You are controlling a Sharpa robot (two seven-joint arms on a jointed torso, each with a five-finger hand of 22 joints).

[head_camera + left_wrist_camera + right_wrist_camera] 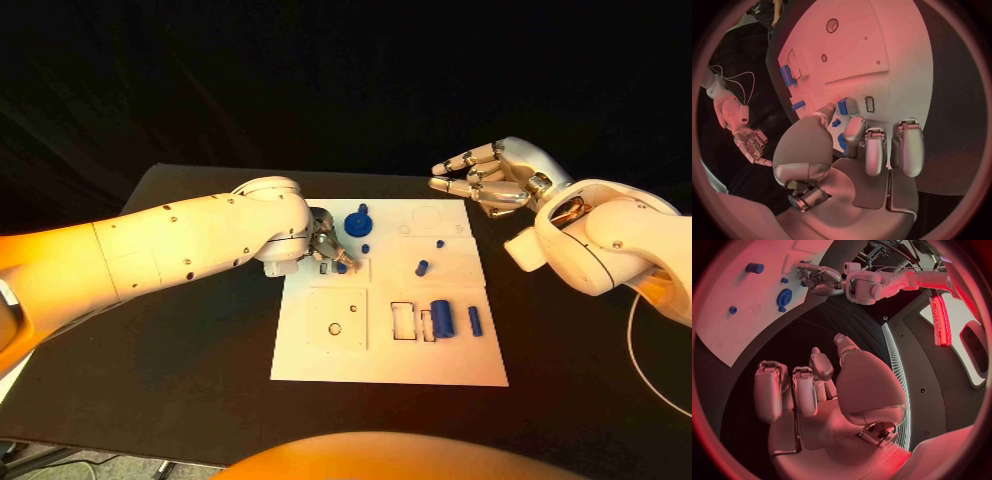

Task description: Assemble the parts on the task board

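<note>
1. The black bench (pixel 173 330) carries the flat white rectangular task board (pixel 389 360), laid squarely between both arms for reach.
2. The left hand (pixel 320 250) is lowered onto the board's upper left; a small blue part (pixel 842 106) is pinched by its fingers (pixel 856 131), apparently for seating in a recess.
3. The right hand (pixel 488 180) is held clear above the board's far right corner, fingers loosely curled, nothing gripped.
4. Other blue parts are spread over the board: a round knobbed piece (pixel 359 221) and a cylinder (pixel 443 318).

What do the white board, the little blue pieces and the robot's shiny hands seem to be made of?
The task board looks like matte white plastic or painted sheet: flat, dull, with cut-out slots. The blue parts look like moulded or printed plastic: even colour, no gleam. The right hand and left hand look like polished metal: silver with bright glints.
</note>
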